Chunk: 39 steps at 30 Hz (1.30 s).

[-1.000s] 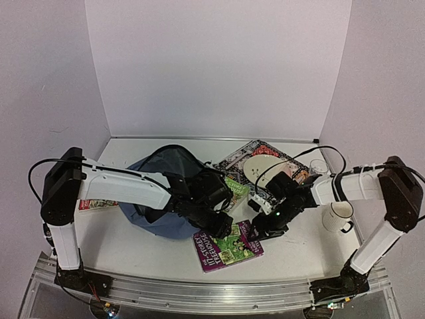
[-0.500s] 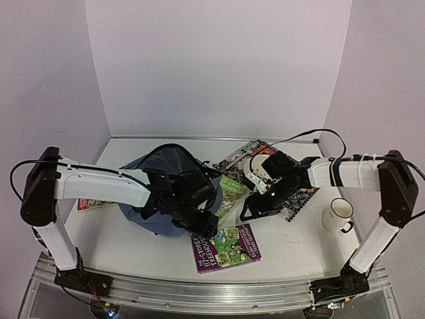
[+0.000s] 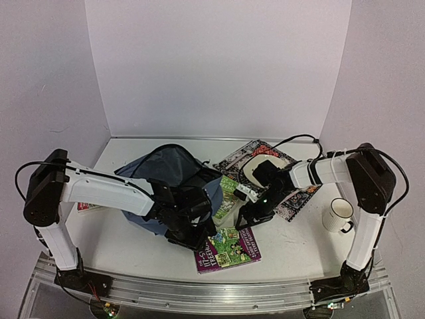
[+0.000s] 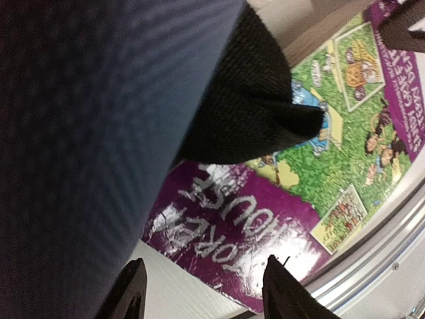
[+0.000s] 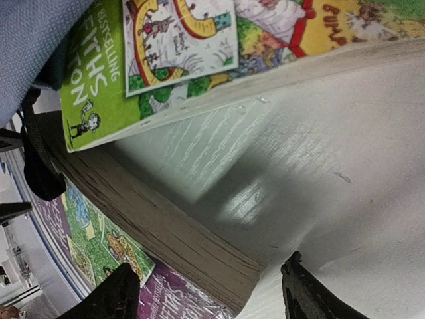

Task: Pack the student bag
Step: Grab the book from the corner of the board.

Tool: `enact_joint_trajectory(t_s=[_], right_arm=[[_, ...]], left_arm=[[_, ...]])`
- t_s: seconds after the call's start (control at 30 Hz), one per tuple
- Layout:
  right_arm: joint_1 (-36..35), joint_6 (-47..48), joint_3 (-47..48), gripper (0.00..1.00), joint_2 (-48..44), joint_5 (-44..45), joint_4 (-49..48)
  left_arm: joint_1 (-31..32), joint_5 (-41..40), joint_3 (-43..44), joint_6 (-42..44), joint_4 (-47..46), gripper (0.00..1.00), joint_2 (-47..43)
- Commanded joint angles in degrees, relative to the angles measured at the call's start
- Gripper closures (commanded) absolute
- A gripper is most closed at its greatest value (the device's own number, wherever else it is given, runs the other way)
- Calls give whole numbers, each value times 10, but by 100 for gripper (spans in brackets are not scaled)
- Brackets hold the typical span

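Overhead: the student bag (image 3: 166, 176) slumps left on the surface (image 3: 299, 239), left hand at its near-right edge and right hand beside the green book. Left wrist: left hand (image 4: 206, 292) released above a purple book (image 4: 226, 219). Right wrist: right hand (image 5: 212, 299) released near a green book (image 5: 99, 80).

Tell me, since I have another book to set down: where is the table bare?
Bare table lies between the purple book and the mug, and at the near left in front of the student bag. The middle is crowded: bag, green book and purple book meet there.
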<state>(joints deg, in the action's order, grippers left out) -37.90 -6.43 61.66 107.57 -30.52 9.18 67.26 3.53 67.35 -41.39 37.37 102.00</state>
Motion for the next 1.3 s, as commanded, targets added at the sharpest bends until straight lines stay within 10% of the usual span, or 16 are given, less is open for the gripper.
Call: enact_joint_trajectory(t_s=[0.0, 0.53, 1.27], right_arm=[[-3, 27, -11, 31, 5, -55, 33], [-3, 34, -26, 70, -74, -107, 58], [1, 142, -15, 61, -26, -155, 122]], left_arm=[[2, 7, 12, 10, -22, 48, 36], [2, -2, 6, 13, -50, 68, 74], [2, -30, -59, 44, -102, 72, 12]])
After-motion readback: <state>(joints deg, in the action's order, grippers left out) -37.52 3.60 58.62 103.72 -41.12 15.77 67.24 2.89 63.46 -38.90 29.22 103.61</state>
